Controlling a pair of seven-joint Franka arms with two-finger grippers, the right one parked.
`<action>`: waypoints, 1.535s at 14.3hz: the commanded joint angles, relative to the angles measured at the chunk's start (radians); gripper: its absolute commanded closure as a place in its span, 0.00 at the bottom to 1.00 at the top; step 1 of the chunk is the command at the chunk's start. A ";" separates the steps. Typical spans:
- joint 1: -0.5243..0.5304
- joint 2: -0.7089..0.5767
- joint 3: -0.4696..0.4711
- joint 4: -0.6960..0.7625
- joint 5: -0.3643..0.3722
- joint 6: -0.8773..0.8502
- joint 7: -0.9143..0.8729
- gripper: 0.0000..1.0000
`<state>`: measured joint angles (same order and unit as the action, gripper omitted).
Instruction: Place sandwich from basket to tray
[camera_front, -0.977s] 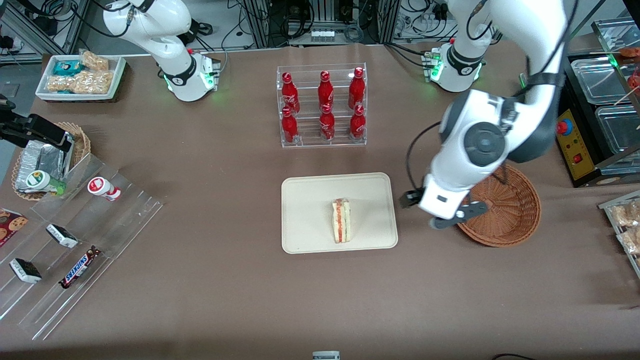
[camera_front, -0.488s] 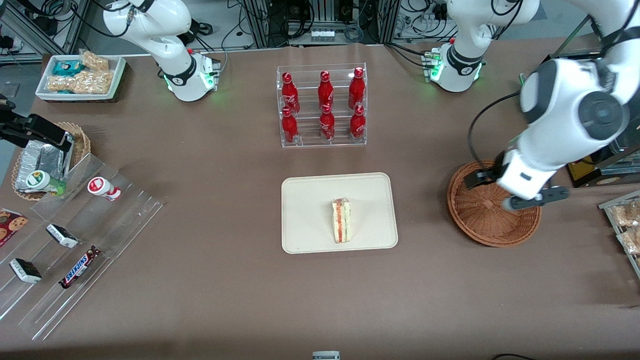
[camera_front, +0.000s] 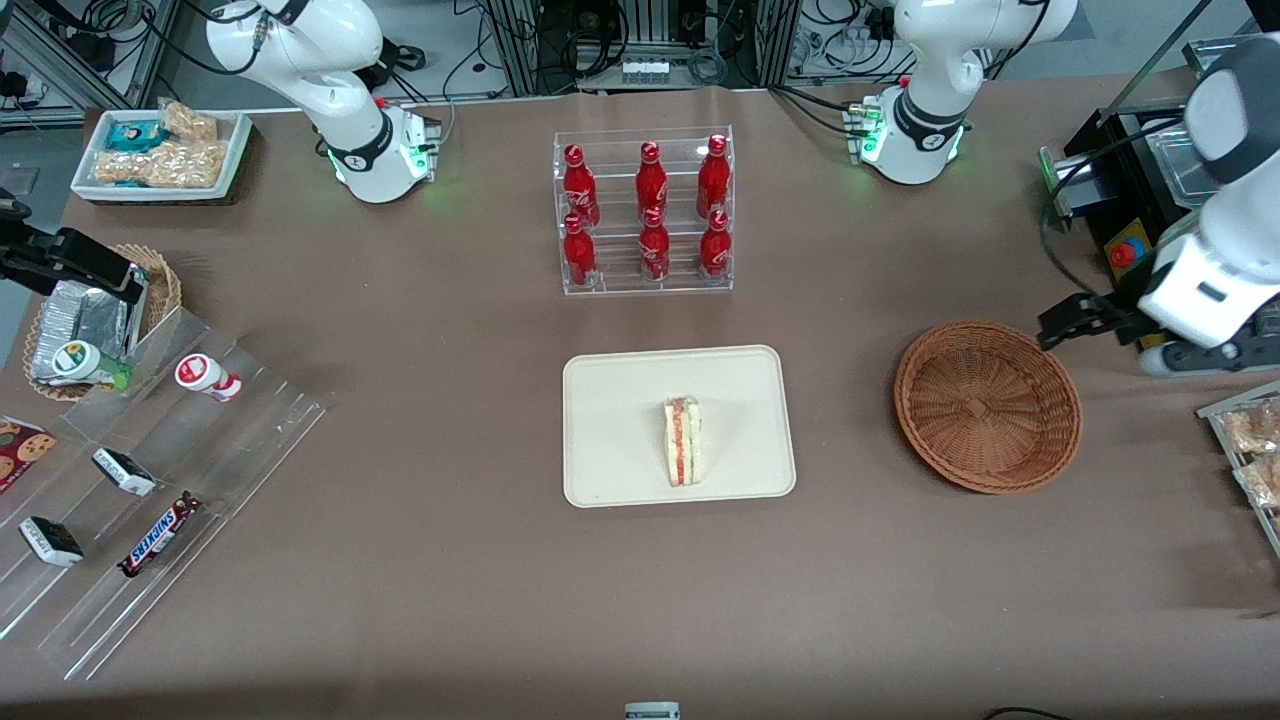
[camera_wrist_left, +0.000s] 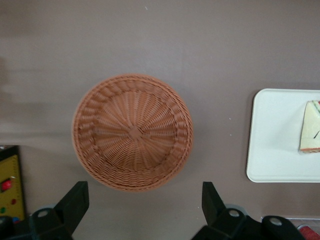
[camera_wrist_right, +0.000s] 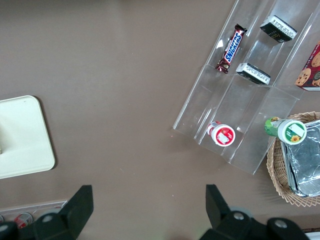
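Pincer (camera_front: 1125, 340) of the working arm has swung off fast: 1 s ago it hung betw. tray and basket, half a sec ago over the basket, now it's out past the basket's rim toward the working arm's end of the table, fingers (camera_wrist_left: 74, 202) spread wide w/ nothing betw. them. Small triangular sandwich (camera_front: 684, 441), pale bread w/ red-orange and green filling, lies on the flat cream-beige rectangular tray (camera_front: 610, 400) w/ rounded corners, unmoved across all three moments. Round reddish-brown woven wicker basket (camera_front: 987, 405) sits bare inside, well apart from the tray. Judgement: placing is done, arm is retreating to rest; nothing left but to park. Risk looks low, sandwich sits inside the rim.
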<state>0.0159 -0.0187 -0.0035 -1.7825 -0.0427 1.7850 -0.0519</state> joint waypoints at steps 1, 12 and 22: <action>0.067 -0.001 -0.024 0.087 -0.002 -0.053 0.070 0.00; 0.113 0.029 -0.133 0.209 0.030 -0.200 0.061 0.00; 0.108 0.026 -0.153 0.212 0.041 -0.262 0.069 0.00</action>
<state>0.1239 -0.0080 -0.1526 -1.6048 -0.0182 1.5474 0.0119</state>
